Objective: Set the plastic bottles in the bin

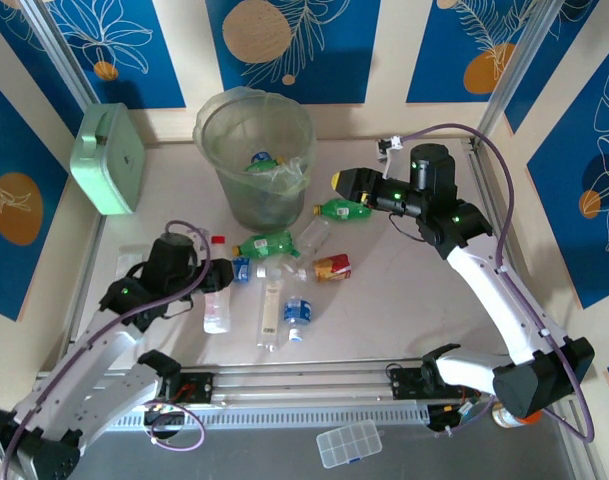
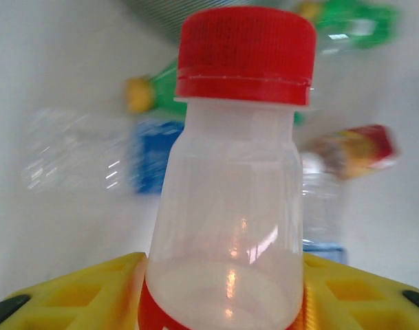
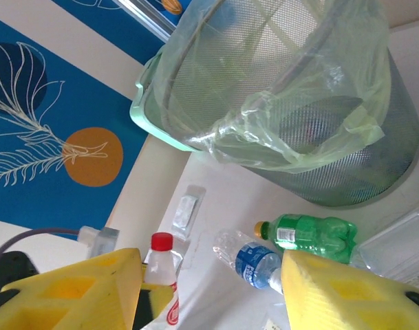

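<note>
At about seven o'clock on the table, nearest the arm bases, the left gripper (image 1: 216,280) is clamped on a clear red-capped bottle (image 2: 230,206). In the left wrist view its yellow fingers (image 2: 78,292) press the middle of the body from both sides with the cap pointing away from the camera. I judge this mid-body grip leaves the neck free to tip over a rim, though I cannot tell whether the bottle has left the table. Just beyond, around the table's centre, the other plastic bottles lie on their sides, close together. A tall clear one (image 1: 271,315) and a blue-labelled one (image 1: 297,318) sit at six o'clock of the cluster, a red-and-yellow-labelled one (image 1: 332,267) at three, a green one (image 1: 267,243) toward twelve, and a second green one (image 1: 346,209) at about one o'clock. Near that last bottle, between it and the bin's side, hovers the right gripper (image 3: 209,275). Its jaws are wide apart with nothing between them (its wrist camera looks past both yellow fingers to bottles on the table). That placement reads as a claw free to reach for the next bottle. Farthest, at twelve o'clock, stands the bin (image 1: 206,128), upright, its clear liner folded over the rim. A green bottle inside (image 1: 262,160) suggests the task is begun but mostly ahead. A mint-green box (image 1: 109,158) leans at ten o'clock, well apart from the work.
</note>
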`<act>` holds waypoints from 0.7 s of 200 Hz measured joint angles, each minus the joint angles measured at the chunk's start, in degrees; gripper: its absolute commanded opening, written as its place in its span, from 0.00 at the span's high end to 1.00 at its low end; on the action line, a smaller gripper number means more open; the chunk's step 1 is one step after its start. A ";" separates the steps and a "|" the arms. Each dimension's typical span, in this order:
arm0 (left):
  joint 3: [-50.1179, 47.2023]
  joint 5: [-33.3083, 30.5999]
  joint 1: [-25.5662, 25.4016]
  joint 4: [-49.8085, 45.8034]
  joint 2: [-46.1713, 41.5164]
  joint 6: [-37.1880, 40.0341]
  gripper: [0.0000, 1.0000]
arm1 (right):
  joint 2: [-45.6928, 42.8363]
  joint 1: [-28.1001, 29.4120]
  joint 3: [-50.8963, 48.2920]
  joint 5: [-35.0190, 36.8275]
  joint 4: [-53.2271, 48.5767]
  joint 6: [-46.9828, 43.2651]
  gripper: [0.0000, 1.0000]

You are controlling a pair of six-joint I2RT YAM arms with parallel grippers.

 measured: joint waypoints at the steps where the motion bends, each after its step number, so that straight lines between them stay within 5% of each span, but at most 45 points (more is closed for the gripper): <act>1: 0.04 0.26 0.00 0.13 -0.11 0.20 0.50 | 0.00 0.04 0.02 0.00 0.00 0.00 0.43; 63: 7.21 17.81 0.00 5.51 1.09 13.77 0.52 | 1.99 5.62 1.33 -4.70 2.80 -3.08 0.42; 113: 8.31 25.35 0.00 7.54 1.49 17.55 0.54 | 6.86 15.02 8.15 -9.88 2.34 -10.32 0.18; 140: 8.31 27.91 -0.11 9.38 1.49 17.53 0.56 | 8.13 17.62 9.81 -10.54 2.54 -11.87 0.16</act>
